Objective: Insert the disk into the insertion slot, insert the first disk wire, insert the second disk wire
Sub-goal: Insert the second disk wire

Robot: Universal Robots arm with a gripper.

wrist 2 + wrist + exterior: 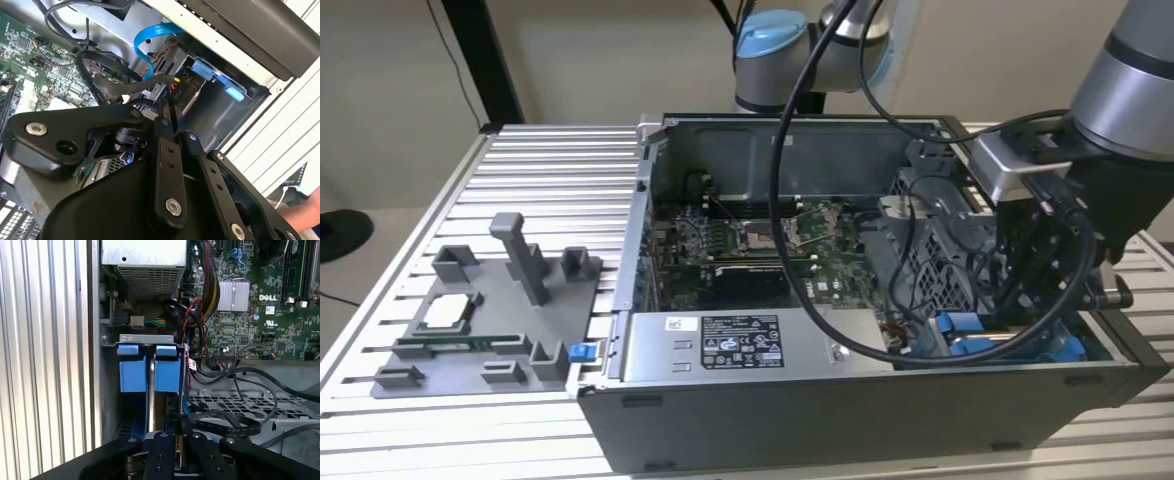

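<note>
The insertion slot (983, 338), with its blue rails (149, 367), sits in the open computer case's front corner on the exterior view's right. The disk (192, 102) lies in it as a silver face behind a blue carrier tab (220, 80). My gripper (167, 114) reaches down into this corner, its black fingers (161, 442) drawn together on the plug end of a black disk wire (150, 82) right at the disk's edge. A flat blue wire (150, 39) loops above the disk, and where it ends is hidden.
The motherboard (761, 250) fills the case floor, with loose black cables (235, 390) beside the bay. A silver labelled box (734, 345) lines the front wall. A grey fixture tray (480, 320) stands on the slatted table (547, 170). A person's hand (300, 210) is outside the case.
</note>
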